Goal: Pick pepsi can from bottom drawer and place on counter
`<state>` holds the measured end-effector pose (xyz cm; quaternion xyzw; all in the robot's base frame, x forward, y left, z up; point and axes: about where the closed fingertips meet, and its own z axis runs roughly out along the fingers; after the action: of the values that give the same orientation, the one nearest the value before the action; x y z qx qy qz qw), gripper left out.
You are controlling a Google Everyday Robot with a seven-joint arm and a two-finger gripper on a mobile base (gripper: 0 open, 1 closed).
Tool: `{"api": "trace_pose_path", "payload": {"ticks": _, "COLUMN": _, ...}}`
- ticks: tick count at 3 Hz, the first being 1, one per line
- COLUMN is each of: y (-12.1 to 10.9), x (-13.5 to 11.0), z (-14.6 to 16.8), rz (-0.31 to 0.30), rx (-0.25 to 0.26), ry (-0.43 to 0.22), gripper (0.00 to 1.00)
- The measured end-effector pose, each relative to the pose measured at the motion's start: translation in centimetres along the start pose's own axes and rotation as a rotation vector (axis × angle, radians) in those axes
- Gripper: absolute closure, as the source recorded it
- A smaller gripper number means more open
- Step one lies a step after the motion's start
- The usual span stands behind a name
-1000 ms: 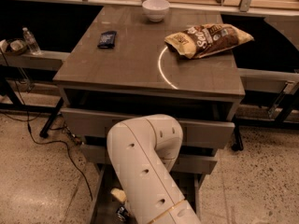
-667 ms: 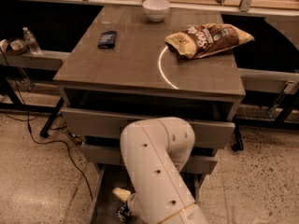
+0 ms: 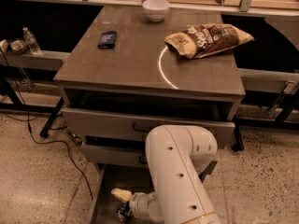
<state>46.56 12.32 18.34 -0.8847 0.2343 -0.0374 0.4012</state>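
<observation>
The pepsi can [image 3: 124, 213], small and blue with a silver end, lies in the open bottom drawer [image 3: 106, 186], a flat grey tray pulled out near the floor. My gripper [image 3: 122, 203] reaches down into that drawer and is right at the can, at the end of my white arm [image 3: 180, 171], which hides much of the drawer. The counter [image 3: 135, 62], a grey-brown wood-grain top with a thin white arc, is above and behind the arm.
On the counter are a white bowl [image 3: 156, 8], a flat dark blue packet [image 3: 107, 38] and a chip bag [image 3: 210, 39]. Two handled drawers [image 3: 112, 122] stand partly open above the bottom one. Cables [image 3: 56, 141] run on the floor at the left. A water bottle [image 3: 31, 40] stands on a side shelf.
My arm's elbow has swung to the right. The gripper has stayed low in the bottom drawer at the can.
</observation>
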Motion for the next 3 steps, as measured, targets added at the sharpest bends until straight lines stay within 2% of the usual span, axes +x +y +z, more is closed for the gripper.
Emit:
{"api": "trace_pose_path", "payload": {"ticks": 1, "y": -0.8, "x": -1.3, "z": 0.7, "rz": -0.059, "rx": 0.065, "ry": -0.073, "gripper": 0.0}}
{"api": "trace_pose_path", "payload": {"ticks": 2, "y": -0.9, "x": -1.4, "z": 1.2, "rz": -0.097, "rx": 0.076, "ry": -0.074, "gripper": 0.0}}
{"api": "trace_pose_path", "payload": {"ticks": 3, "y": -0.3, "x": 0.2, "z": 1.5, "rz": -0.109, "rx": 0.06, "ry": -0.022, "gripper": 0.0}}
